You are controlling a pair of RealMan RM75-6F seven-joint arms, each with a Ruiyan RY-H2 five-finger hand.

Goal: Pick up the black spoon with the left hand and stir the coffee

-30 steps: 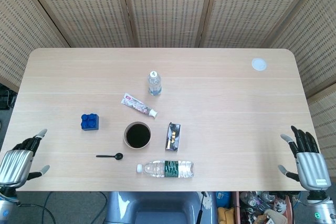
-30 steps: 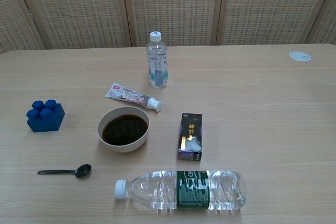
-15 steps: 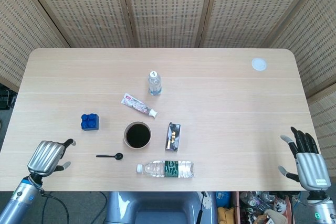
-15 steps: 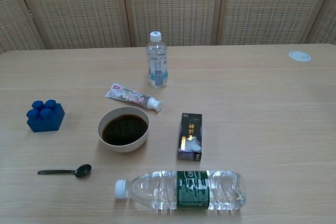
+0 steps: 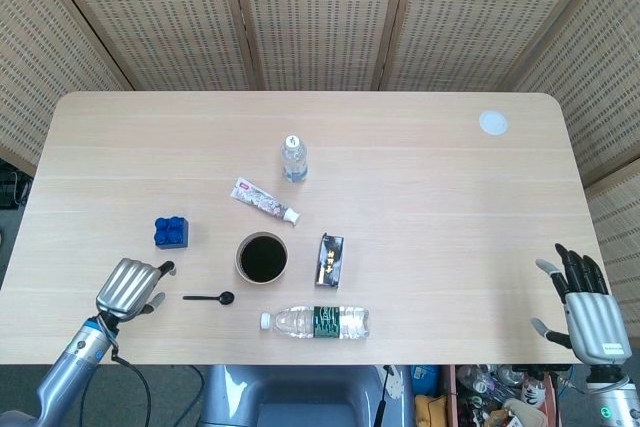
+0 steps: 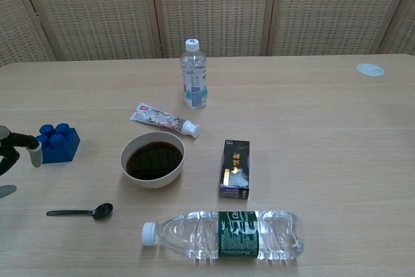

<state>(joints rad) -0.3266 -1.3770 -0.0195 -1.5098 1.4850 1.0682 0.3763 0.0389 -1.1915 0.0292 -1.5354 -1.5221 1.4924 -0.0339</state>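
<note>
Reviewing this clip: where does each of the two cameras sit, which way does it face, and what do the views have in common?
Head view: high above the near edge, looking steeply down on the whole table; shows the left hand near the black spoon and the right hand off the near right corner.
Chest view: low at the near edge, looking across the table toward the wicker screens; only some left-hand fingers show at the left edge.
Shared: spoon, bowl of coffee, both bottles, tube, blue block, dark box.
</note>
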